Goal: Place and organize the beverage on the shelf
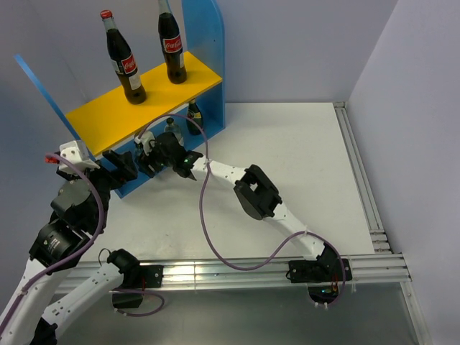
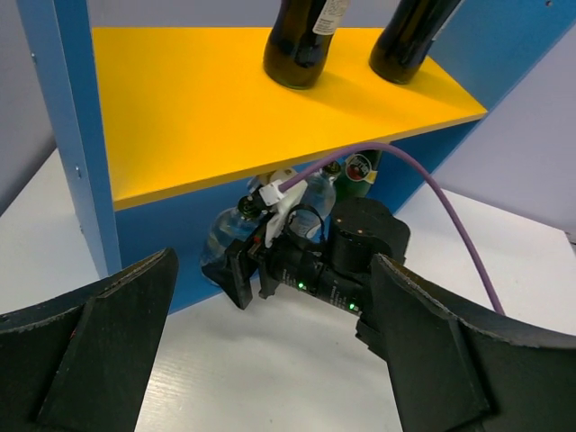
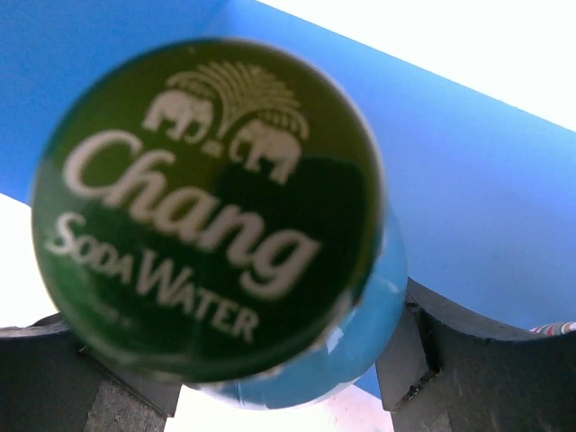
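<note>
The shelf point(image 1: 108, 115) point(image 2: 225, 108) carries two tall cola bottles point(image 1: 123, 61) point(image 1: 172, 47) point(image 2: 301, 45) point(image 2: 409, 36) on its yellow top board. Under the board stand a small dark green bottle point(image 1: 194, 118) point(image 2: 364, 166) and a small clear bottle point(image 1: 170, 129) point(image 2: 319, 191). My right gripper point(image 1: 147, 154) point(image 2: 232, 263) point(image 3: 234, 378) reaches under the board, shut on another clear bottle point(image 2: 220, 236). Its green cap point(image 3: 211, 207) fills the right wrist view. My left gripper point(image 1: 123, 171) point(image 2: 270, 360) hangs open and empty just in front of the shelf, facing the right gripper.
A purple cable point(image 1: 205, 215) point(image 2: 450, 216) loops from the right wrist over the table. The blue side panels point(image 1: 205, 43) point(image 2: 76, 135) bound the shelf's lower bay. Aluminium rails point(image 1: 237, 272) run along the near edge and the right side point(image 1: 359, 172). Walls close in behind and at right.
</note>
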{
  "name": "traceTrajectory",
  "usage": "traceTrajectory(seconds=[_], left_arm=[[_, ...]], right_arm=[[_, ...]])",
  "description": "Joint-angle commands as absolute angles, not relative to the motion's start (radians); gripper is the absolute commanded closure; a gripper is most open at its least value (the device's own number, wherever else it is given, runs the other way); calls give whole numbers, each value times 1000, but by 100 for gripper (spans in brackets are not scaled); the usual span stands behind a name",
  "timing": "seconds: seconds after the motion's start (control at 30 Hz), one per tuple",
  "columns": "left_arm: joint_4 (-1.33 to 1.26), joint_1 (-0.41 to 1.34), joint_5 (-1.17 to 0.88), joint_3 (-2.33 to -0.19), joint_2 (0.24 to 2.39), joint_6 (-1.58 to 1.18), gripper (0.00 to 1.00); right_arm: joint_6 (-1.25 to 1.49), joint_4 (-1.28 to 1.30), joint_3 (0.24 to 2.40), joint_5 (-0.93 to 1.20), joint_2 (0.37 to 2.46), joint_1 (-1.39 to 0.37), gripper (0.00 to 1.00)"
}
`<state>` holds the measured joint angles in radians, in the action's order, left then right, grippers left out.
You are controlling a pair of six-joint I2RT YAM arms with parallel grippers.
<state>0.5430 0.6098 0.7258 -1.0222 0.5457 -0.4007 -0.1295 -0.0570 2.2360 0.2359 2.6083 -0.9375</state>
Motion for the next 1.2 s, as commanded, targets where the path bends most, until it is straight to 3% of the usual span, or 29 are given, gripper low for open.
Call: traceTrajectory(seconds=[0.0,0.5,0.67,0.97,1.0,1.17], left_arm=[[526,604,666,-1061,529,-385,6],[581,604,653,-1100,500,-341,6],[577,604,660,-1097,485,-330,5],[568,604,653,-1078,474,-322,6],[566,606,652,-1077,472,-321,6],[560,606,655,-1062,479,-327,5]], right_arm=[[-144,-172,2364,256,2591,-928,69],[-156,-141,2416,262,2614,-927,35],[-150,-147,2408,238,2614,-928,18],[-166,-149,2407,215,2612,-937,7],[-170,-159,2395,218,2606,-939,0],[-179,-258,2209,178,2519,-946,0]])
